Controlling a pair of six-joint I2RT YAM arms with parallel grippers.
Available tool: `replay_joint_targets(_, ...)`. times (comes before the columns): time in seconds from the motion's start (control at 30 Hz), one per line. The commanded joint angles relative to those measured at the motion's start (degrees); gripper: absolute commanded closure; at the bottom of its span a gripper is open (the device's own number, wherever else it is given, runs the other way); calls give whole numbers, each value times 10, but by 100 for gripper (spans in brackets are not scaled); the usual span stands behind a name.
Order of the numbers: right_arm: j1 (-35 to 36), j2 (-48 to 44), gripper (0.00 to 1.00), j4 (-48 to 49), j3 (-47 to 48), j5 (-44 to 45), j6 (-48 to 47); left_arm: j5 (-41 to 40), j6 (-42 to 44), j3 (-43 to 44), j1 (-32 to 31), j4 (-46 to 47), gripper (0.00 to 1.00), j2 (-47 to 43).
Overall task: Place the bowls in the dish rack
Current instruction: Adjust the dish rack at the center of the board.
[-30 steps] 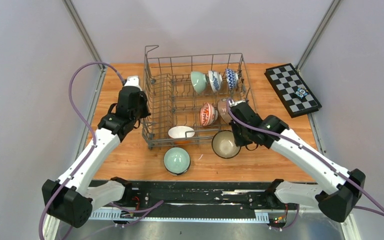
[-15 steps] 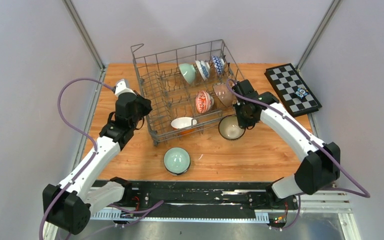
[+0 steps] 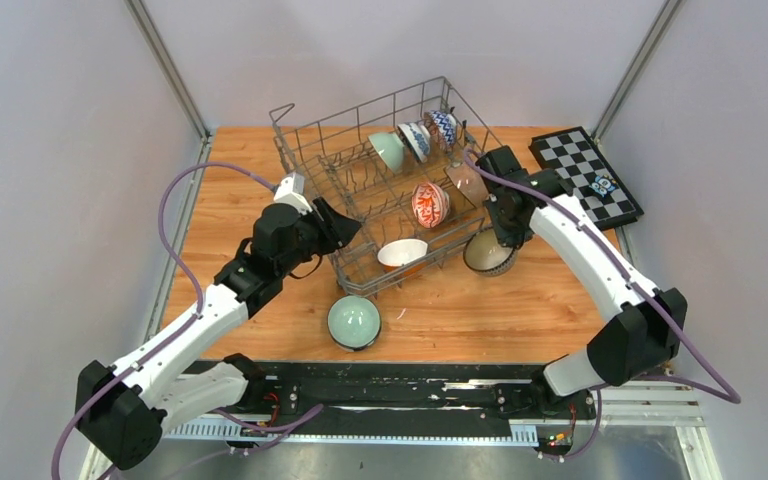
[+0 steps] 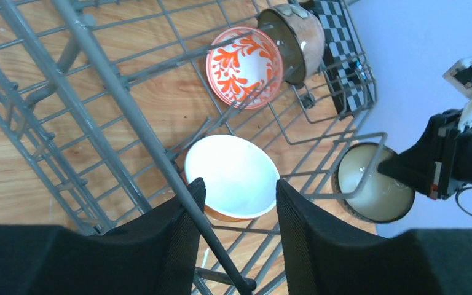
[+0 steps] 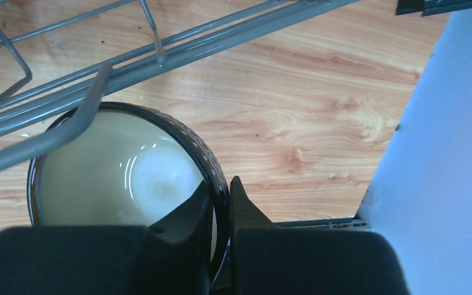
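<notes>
Item one, right claw (image 5: 221, 192): we find it closed on the rim of the dark-rimmed beige bowl (image 5: 117, 178), one finger inside the rim and one outside, so the bowl sits at its fingertips, tilted, just outside a corner of the dish rack (image 3: 355, 200), with a rack wire crossing part of it in the wrist view; whether the bowl touches the table (image 3: 240, 180) we cannot tell. Item two, left claw (image 4: 239, 182): fingers apart, gripping nothing, set at the rack's wall with one wall wire running through the gap between them. Item three, rack contents, counted outward from the left claw: the orange bowl (image 4: 230, 175), white inside, lies mouth up just beyond the fingertips; further on, the red-white bowl (image 4: 244, 66) stands on edge among the tines, with the brown bowl (image 4: 295, 37) just beside it on the side nearer the right claw; in the farthest row we count three on edge, side by side: the racked green bowl (image 3: 390, 150), the first blue-white bowl (image 3: 415, 140) and the second blue-white bowl (image 3: 443, 128). Item four, outside the rack: the loose green bowl (image 3: 353, 322) stands mouth up on the table, near the left claw on its arm's side and apart from the rack. Item five: a chequered board (image 3: 585, 178) lies on the table beyond the right claw, away from the rack
</notes>
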Motion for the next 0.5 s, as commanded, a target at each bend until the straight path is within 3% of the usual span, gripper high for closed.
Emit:
replay_joint_targets(0.0, 11, -44, 98, 58, 91, 39, -12, 91, 23, -9, -24, -1, 47, 22)
replay_joint_targets(0.3, 76, -43, 98, 35, 199, 176, -88, -27, 107, 39, -24, -119, 25, -31)
replay_joint_targets(0.47, 152, -1, 97, 133, 240, 232, -177, -86, 166, 63, -24, -161, 1, -64)
